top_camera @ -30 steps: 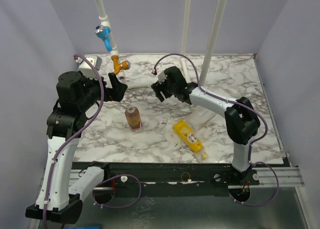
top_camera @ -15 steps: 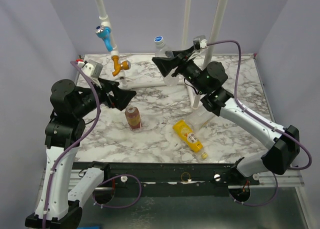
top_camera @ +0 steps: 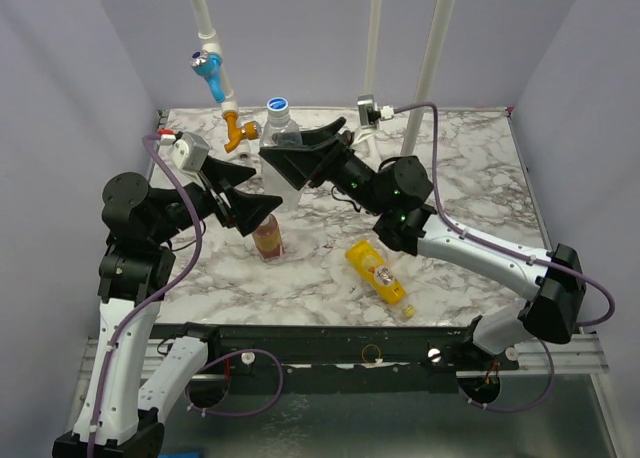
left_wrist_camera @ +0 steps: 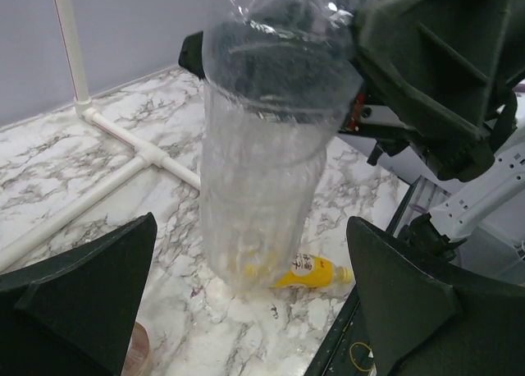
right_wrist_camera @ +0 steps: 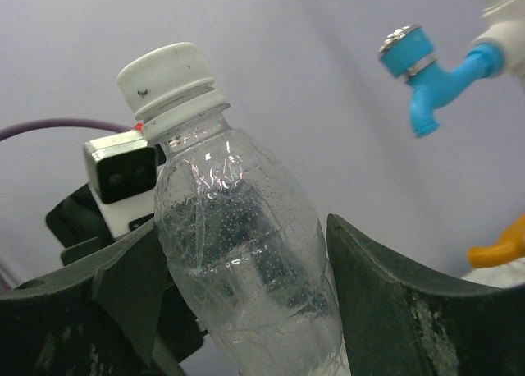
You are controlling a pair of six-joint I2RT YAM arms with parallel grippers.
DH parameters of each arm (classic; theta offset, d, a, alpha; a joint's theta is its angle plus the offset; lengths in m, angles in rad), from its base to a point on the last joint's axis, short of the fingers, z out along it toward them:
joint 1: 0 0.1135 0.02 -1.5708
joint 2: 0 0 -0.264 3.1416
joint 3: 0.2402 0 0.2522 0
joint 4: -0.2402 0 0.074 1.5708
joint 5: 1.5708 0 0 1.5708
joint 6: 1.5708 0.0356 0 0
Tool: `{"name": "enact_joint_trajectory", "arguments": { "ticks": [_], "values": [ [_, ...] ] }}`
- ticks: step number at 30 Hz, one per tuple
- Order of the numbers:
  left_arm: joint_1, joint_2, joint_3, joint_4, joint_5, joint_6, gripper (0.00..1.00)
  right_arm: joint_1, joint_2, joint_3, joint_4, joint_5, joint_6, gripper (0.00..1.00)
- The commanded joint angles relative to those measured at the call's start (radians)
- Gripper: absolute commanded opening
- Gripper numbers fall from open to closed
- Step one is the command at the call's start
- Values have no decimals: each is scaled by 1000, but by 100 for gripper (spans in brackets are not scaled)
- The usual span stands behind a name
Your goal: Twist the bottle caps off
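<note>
Right gripper clamped on the wide clear bottle — held above the marble table, neck up, blue-and-white cap on top. Left gripper spread wide, the bottle's lower end just beyond its fingertips — apparently not touching. Brown bottle upright just below; yellow bottle lies near right.

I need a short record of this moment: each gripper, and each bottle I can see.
right gripper: shut on clear bottle, held above the table
cap: on the bottle
left gripper: open, jaws facing clear bottle's lower part, not touching
brown bottle: upright on table
yellow bottle: lying on table
</note>
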Motion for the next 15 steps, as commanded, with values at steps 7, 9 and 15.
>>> {"name": "enact_joint_trajectory", "arguments": {
  "ticks": [7, 9, 15],
  "values": [
    [-2, -7, -39, 82, 105, 2, 99, 113, 72, 51, 161, 90, -27, 34],
    [-2, -15, -51, 82, 123, 1, 99, 120, 80, 47, 177, 89, -25, 32],
    [-2, -10, -51, 82, 161, 7, 76, 122, 98, 34, 208, 81, 14, 31]
  ]
}}
